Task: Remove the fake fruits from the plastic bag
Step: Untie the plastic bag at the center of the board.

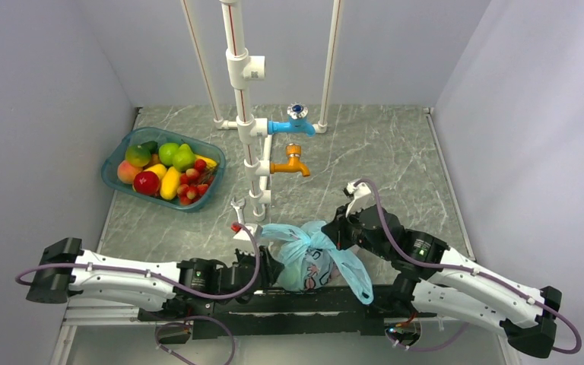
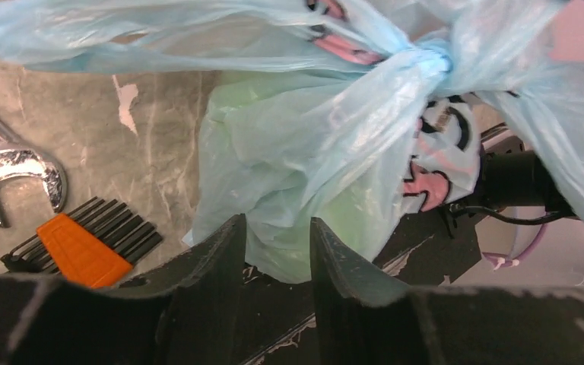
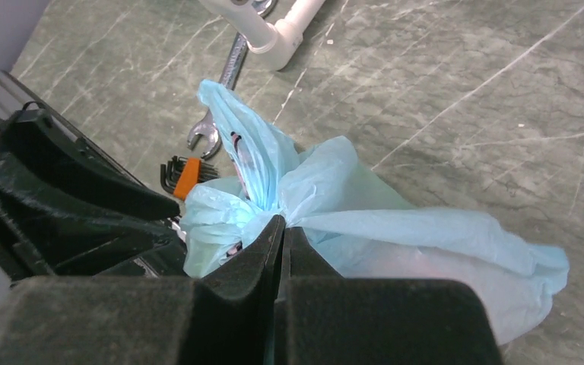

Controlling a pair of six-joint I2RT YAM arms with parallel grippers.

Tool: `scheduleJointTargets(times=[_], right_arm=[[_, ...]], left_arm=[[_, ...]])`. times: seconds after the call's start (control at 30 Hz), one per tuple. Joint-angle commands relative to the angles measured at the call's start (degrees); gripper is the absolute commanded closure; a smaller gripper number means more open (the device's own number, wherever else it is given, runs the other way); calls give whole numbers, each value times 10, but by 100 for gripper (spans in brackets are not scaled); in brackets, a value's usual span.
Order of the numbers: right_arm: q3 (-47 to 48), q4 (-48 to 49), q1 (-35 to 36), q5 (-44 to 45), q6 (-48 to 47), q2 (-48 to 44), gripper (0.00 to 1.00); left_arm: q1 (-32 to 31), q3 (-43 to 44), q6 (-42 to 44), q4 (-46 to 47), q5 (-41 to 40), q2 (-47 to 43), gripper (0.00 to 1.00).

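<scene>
- Grey marbled table [image 1: 395, 160] with pale walls around it and a white pipe frame standing at the back.
- The plastic bag [image 1: 308, 262] lies at the near edge of the table, between the two arms. Its handles are tied in a knot [image 2: 426, 61].
- The right gripper [image 3: 283, 228] is closed, its fingertips pinching a gathered fold of the film near the top of the bag.
- The left gripper [image 2: 275, 228] has its jaws apart. The bag's lower bulge hangs just in front of them and is not clamped.
- Step in hand, as I judge it: getting a hold on the bag so that it can be opened. No fruit is out yet.
- The next move likely calls for the left jaws to catch the film or a handle loop, so that the two arms can pull the knot loose. The thin film could tear or slip.
- In the bag, the fake fruits are hidden by the film. Only a pale green patch [image 2: 236, 106] and a pink one show through it.
- The teal basket [image 1: 109, 169] stands well apart at the far left and holds other mixed fruit, which is not part of this job.
- A wrench [image 2: 0, 175] and a hex key set [image 2: 84, 243] lie just beside the bag.
</scene>
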Motion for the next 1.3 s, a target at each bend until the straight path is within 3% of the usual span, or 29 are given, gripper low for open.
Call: scheduleJointTargets(times=[0.0,0.23,0.43,0.63,0.9,1.07,1.27], right_arm=[[18,24,-4,-15,-17,4,100],[8,27,-4,-37,-15,15,100],[10,25,-4,-38,-16,8,100],[3,23,-4,-39,-15,0,100],[1,21,-4,-47,-11,-2,100],[3,18,-4,-36,-7,-2,100],[-4,21,-4,-32,-9,-2,100]], left_arm=[[-11,98,112,-60,-16,32,52],[-11,280,230,-151,-40,160,32],[2,350,268,-179,-46,245,30],[34,350,273,-171,-17,264,30],[48,333,299,-103,29,285,43],[48,336,285,-123,42,302,46],[48,312,262,-124,35,296,67]])
